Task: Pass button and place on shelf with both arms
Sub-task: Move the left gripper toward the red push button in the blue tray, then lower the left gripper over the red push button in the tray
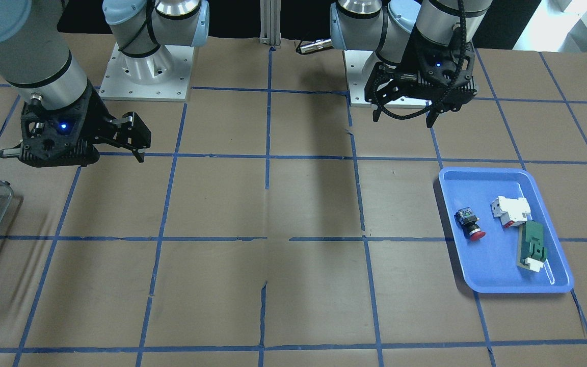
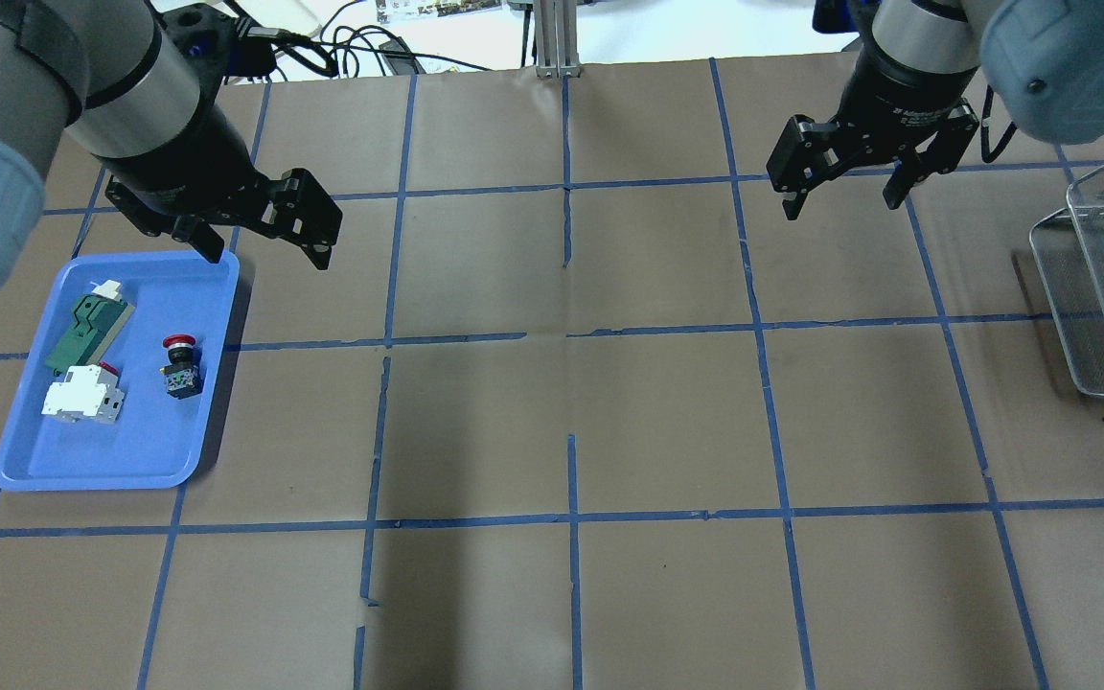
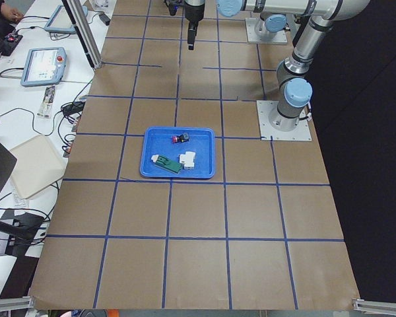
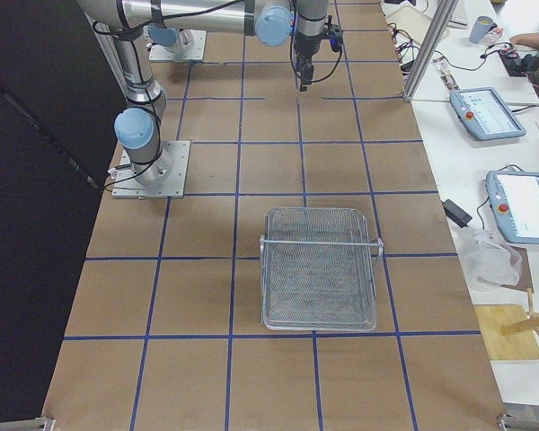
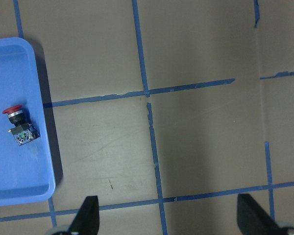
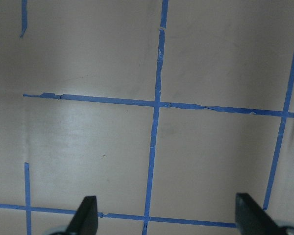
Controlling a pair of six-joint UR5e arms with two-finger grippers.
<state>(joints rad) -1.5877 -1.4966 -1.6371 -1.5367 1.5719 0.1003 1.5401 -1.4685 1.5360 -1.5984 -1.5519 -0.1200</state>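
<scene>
The button [image 2: 178, 363] lies on its side in the blue tray [image 2: 102, 476], red cap pointing away from the robot, close to the tray wall that faces the middle of the counter [image 2: 667, 422] and a little apart from the white-and-red block [image 2: 82, 399] and the green part [image 2: 85, 325]. The left tool [image 2: 267, 251] hangs above bare counter beside the tray, towards the middle, with its fingers spread wide and nothing between them. The right tool [image 2: 842, 206] is just as wide and just as empty, well apart on the other side, near the wire shelf [image 2: 1103, 287]. Nothing has been picked up yet, so the likely troubles all lie ahead. A round body lying flat will probably roll or squirt sideways if the fingers close off-centre or across the smooth cap. A finger coming down on the wall side may strike the tray rim and shove the whole tray. A wide approach could also nudge the white-and-red block. The pass looks like the most delicate step. The part is small, so a grip by the left tool across its middle leaves the right tool little bare surface to take, and a release made too soon would drop it on the counter between the arms. At the shelf, the open wire mesh may let so small a thing tip over or slip through, though how fine the mesh is cannot be told from here.
</scene>
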